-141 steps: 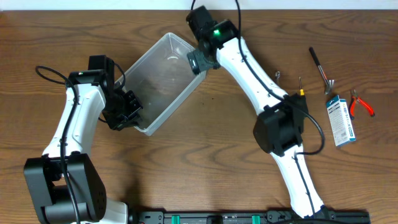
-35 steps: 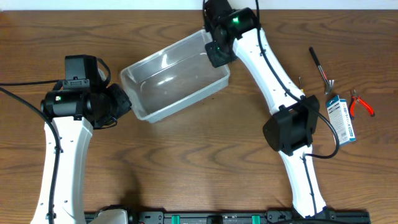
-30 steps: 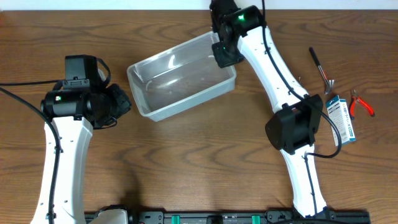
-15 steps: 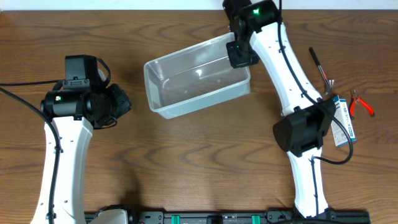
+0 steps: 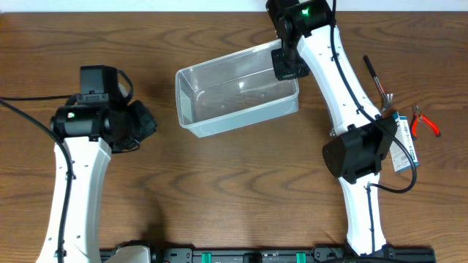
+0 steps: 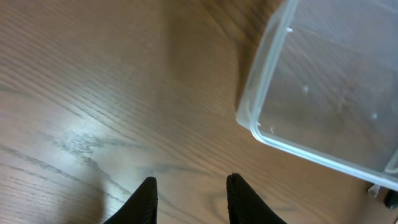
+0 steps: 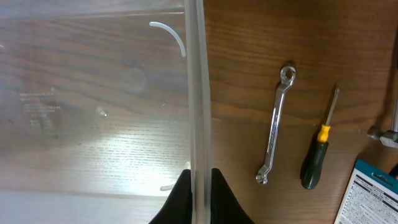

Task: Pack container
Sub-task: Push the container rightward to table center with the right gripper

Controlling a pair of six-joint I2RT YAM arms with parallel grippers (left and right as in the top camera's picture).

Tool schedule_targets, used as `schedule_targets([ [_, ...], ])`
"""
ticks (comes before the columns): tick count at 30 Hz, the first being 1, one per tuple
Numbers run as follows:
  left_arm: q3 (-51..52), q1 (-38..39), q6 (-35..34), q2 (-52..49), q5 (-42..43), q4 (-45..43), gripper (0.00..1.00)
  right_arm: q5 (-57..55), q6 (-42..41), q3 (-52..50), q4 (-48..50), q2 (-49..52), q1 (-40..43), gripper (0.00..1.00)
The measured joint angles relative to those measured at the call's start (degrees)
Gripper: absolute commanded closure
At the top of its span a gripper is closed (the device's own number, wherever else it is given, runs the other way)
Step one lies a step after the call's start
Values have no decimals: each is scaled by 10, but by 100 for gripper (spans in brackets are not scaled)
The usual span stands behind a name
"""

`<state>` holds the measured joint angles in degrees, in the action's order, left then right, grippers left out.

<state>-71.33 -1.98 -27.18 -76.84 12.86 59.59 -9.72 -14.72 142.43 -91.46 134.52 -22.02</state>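
Observation:
The container [image 5: 235,96], a clear plastic bin with nothing in it, is held above the wooden table at the upper middle. My right gripper [image 5: 287,64] is shut on the container's right-hand wall. In the right wrist view the two black fingers pinch the thin clear wall [image 7: 196,74], with the gripper [image 7: 199,186] at the frame's lower edge. Well to the left of the bin, my left gripper [image 5: 143,124] touches nothing. In the left wrist view its jaws [image 6: 190,186] stand apart over bare wood, with the container's corner [image 6: 258,121] ahead and to the right.
Right of the bin lie a small silver wrench [image 7: 273,124] and a screwdriver with a green and yellow handle [image 7: 317,155]. Farther right are a black-handled tool [image 5: 376,79], a blue and white packet [image 5: 401,142] and red pliers [image 5: 424,123].
My right arm has carried the container to the right and turned it more level, away from the left gripper, which held its corner earlier. The left arm has hardly moved in the last second.

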Motion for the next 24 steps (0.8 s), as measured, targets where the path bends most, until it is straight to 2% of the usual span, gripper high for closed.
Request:
schedule_targets([
  [10,0,57,0,0,0,-2,72,-9,-14,-14,-10,-2,0,99],
  [24,0,59,0,0,-20,-7,71,-8,-18,-120,64,-6,1,98],
])
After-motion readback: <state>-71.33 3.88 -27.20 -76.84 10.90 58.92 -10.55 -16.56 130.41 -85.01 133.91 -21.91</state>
